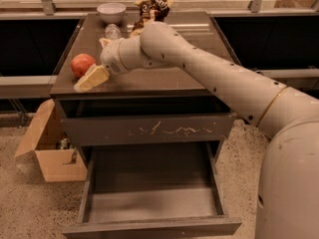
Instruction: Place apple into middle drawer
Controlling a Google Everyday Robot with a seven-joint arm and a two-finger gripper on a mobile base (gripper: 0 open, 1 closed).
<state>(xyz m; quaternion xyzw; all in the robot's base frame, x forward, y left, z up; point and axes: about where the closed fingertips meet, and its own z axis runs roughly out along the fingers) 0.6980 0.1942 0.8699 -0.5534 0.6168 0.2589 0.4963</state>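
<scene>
The red-orange apple (81,63) lies on the left of the dark cabinet top (164,81). My gripper (97,61) is at the apple's right side, close against it, open, with one cream finger (91,78) low in front of the apple and the other just behind. It holds nothing. The middle drawer (152,227) is pulled out below, with a plain front and a bare grey floor. My arm reaches in from the right across the cabinet top.
A shut drawer front with pale scratch marks (149,129) sits above the open drawer. A white bowl (111,11), a clear plastic bottle (113,31) and a brown snack bag (152,6) stand at the back of the top. An open cardboard box (52,156) is on the floor at left.
</scene>
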